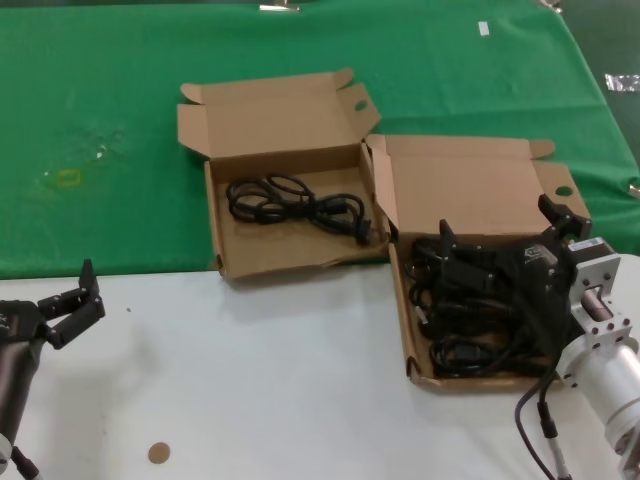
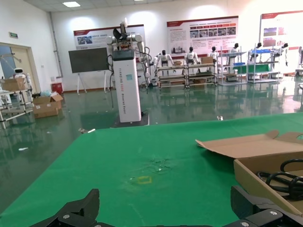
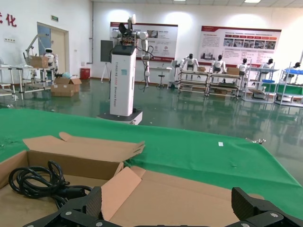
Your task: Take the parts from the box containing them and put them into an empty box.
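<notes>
From the head view, the right tool (image 1: 505, 235) hangs spread wide over the full box (image 1: 470, 190), just above the heap of cords (image 1: 470, 320) inside it, gripping nothing. The other box (image 1: 285, 180), beside it on the green cloth (image 1: 100, 120), already holds one cord (image 1: 295, 203), so it is no longer bare. The left tool (image 1: 70, 305) sits parked low over the white counter (image 1: 250, 400), released and well apart from both boxes.

The left wrist view shows that tool's two fingertips (image 2: 78, 210) standing wide apart, with the green cloth ahead and a corner of the other box at the side, a cord loop lying in it.

The right wrist view shows this tool's fingertips (image 3: 75, 210) likewise spread, the raised lid of the full box close ahead, and to the left of it the other box with its cord.

The risk, as I judge it, lies in the tangle: the cords overlap, so closing on one loop could drag a neighbour out, or lift the light box. A grip on a loose strand might also slip mid-carry.
</notes>
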